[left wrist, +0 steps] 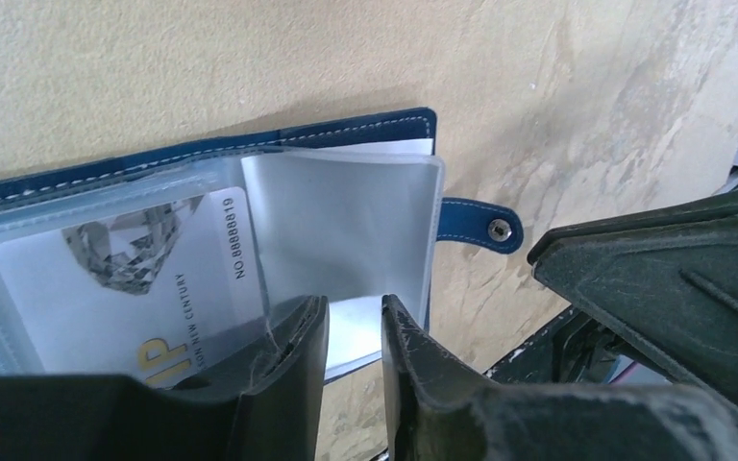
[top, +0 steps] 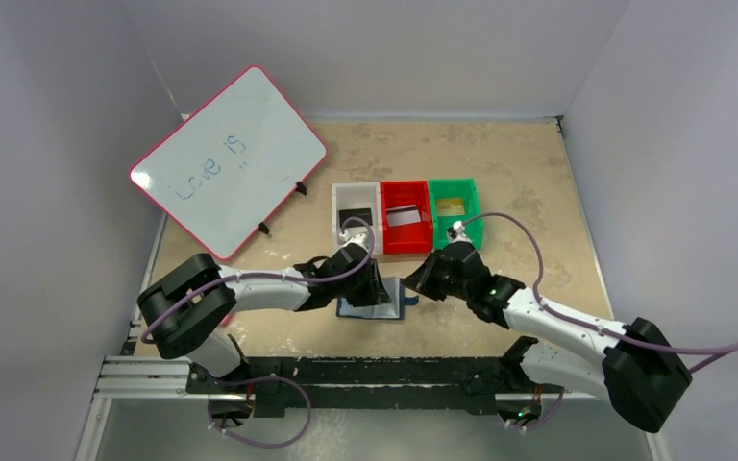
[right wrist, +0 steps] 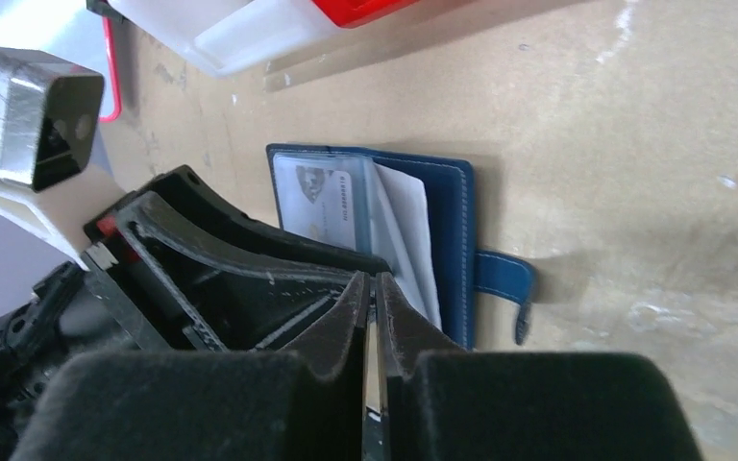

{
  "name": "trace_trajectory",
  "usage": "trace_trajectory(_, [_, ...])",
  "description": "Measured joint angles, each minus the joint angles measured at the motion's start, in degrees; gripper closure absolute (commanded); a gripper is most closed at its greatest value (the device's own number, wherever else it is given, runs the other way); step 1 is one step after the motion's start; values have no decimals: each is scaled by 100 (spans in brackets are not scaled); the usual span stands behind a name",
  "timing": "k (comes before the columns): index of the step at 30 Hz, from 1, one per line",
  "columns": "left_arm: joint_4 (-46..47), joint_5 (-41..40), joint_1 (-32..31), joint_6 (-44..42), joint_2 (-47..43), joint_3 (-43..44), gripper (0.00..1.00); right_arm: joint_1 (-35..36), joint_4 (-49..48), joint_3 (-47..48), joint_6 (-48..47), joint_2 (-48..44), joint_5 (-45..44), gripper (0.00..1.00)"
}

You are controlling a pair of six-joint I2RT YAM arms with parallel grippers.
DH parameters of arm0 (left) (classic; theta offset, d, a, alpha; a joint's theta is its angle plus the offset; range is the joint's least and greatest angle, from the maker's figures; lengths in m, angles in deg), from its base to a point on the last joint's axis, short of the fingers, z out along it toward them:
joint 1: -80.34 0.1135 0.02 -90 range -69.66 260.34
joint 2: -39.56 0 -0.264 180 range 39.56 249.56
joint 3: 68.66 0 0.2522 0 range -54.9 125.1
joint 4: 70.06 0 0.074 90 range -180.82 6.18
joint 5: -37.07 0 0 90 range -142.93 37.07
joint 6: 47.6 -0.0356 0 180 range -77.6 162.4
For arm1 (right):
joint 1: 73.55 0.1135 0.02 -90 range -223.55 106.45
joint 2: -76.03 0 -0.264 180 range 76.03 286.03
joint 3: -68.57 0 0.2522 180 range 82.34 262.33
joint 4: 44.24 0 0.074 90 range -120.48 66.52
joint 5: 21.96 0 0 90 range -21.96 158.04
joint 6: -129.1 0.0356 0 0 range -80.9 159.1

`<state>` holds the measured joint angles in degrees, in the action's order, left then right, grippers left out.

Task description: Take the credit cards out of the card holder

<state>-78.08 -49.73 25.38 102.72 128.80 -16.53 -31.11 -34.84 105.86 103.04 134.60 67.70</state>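
While it lies open on the tan table [top: 538, 182] between the two grippers, the card holder [top: 373, 309] shows clear sleeves, one still holding a silver-grey card [left wrist: 125, 288]. Its closing tab [left wrist: 480, 223] points toward three o'clock in the left wrist view. The left gripper [left wrist: 354, 331] sits at the holder's six o'clock edge, jaws narrowly parted around a clear sleeve [left wrist: 346, 230]. The right gripper [right wrist: 373, 288], jaws pressed nearly together, is held clear of the sleeves, near the holder's tab. At twelve o'clock stand the white bin [top: 339, 197], red bin [top: 403, 187] and green bin [top: 455, 185], each with a card inside.
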Motion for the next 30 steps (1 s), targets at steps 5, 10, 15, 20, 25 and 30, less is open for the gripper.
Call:
trace_trajectory(5, [-138,-35,-37,-15,-26,-28,77,2,-173,468,-173,601,105,100])
trace_trajectory(10, [-203,-155,-114,-2,-127,-149,77,2,-656,525,-240,841,190,100])
trace_trajectory(15, [-229,-219,-140,7,-240,-212,77,33,-992,599,-409,1609,293,100])
trace_trajectory(20, [-315,-282,-144,-4,-271,-212,77,74,-1233,479,-470,1882,382,100])
trace_trajectory(25, [-352,-310,-144,-7,-273,-212,76,92,-938,483,-511,2061,107,100])
trace_trajectory(30, [-424,-345,-144,-24,-310,-210,73,92,-826,483,-612,2192,52,95])
